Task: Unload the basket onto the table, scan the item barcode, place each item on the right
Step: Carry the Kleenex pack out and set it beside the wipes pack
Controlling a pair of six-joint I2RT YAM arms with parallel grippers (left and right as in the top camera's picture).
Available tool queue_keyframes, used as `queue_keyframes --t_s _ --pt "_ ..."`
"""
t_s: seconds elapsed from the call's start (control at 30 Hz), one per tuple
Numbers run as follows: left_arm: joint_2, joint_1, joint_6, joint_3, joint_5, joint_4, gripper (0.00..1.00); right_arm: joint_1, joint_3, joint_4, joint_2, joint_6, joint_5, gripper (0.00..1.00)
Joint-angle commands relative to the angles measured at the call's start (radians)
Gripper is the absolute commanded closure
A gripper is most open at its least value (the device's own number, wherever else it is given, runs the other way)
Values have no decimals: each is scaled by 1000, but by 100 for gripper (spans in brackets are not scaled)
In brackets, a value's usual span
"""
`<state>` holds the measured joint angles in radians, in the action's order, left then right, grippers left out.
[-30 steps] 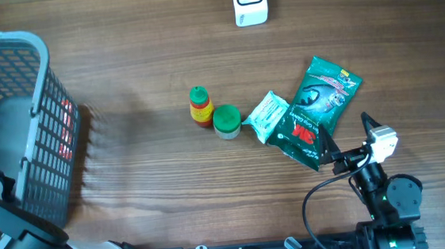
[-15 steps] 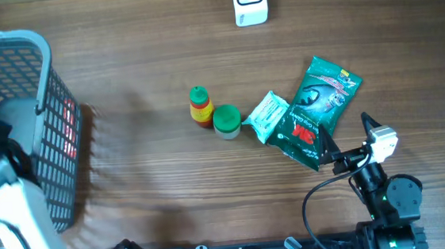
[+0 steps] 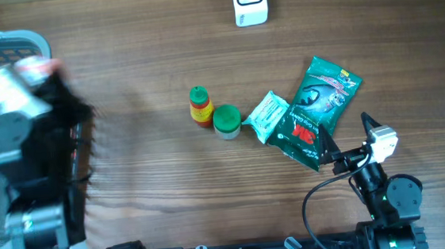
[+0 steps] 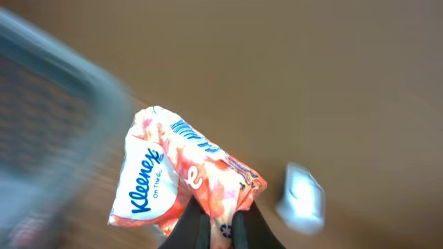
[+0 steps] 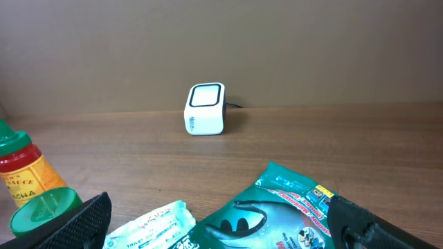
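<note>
The item is an orange-and-white Kleenex tissue pack. My left gripper is shut on its lower edge, and the pack hangs tilted in the air. In the overhead view the left arm is a dark blur over the grey basket, with the pack at its tip. The white barcode scanner stands at the table's far edge, and shows blurred in the left wrist view. My right gripper is held open above the table at the near right, beside and higher than a green packet without touching it.
Mid-table lie an orange sauce bottle, a green-lidded jar, a white-green wipes pack and the green packet. The mesh basket fills the left edge. Bare wood lies between the basket and the bottle.
The left arm has swung up out of the basket with the tissue pack in its grip, moving fast enough to blur. The right arm and the table items have stayed still.
</note>
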<state>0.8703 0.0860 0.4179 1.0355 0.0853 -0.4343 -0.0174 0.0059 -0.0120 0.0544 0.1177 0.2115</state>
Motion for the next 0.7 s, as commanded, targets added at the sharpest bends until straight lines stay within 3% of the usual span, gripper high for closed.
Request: queue_keyframes --t_s 0.0,0.2,0.4,0.5,0.67 --pt "66 -154 -47 13 187 -81 96 -5 -1 -3 -3 -13 -6 0" --pt "289 -430 -42 12 187 -265 96 -5 -1 -3 -3 -13 -6 0" --pt "477 -639 159 12 77 -359 96 -5 -1 -3 -3 -13 -6 0" --pt "561 -776 328 12 -22 -306 96 -5 -1 -3 -3 -13 -6 0" --pt "745 -948 357 12 -219 -80 96 -5 -1 -3 -3 -13 -6 0"
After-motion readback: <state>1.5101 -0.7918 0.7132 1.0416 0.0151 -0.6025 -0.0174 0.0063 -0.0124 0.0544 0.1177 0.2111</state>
